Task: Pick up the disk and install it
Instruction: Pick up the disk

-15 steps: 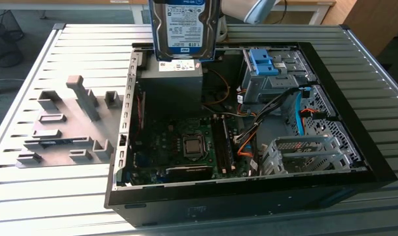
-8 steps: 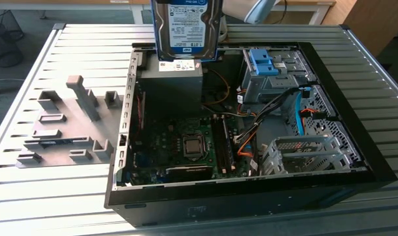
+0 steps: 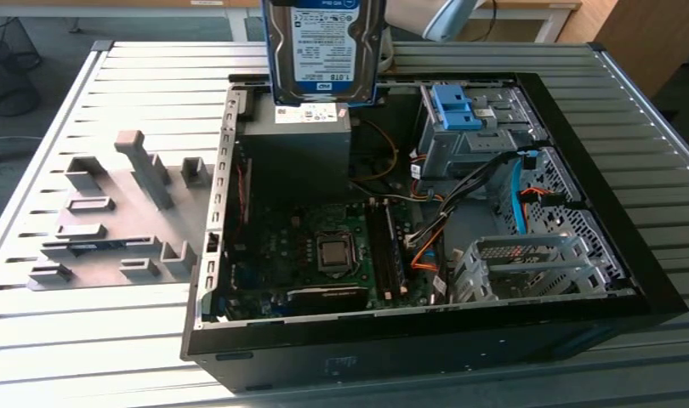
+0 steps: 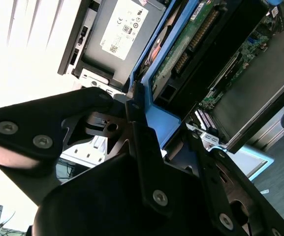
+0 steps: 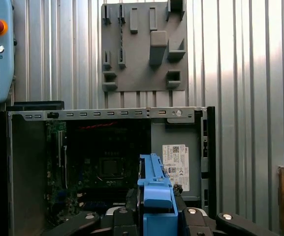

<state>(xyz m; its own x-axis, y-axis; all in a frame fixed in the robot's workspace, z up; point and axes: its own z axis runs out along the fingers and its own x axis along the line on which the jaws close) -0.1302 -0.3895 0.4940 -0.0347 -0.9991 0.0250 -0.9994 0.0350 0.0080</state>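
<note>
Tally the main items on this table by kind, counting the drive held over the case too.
disk: 1
empty silver metal drive bracket: 1
power supply: 1
computer case: 1
grey holder plate: 1
Total: 5

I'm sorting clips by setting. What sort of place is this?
Probably a robotics lab bench for computer assembly: an open computer case sits on a slatted metal table beside a grey fixture plate, and the gripper holds the disk above it.
</note>
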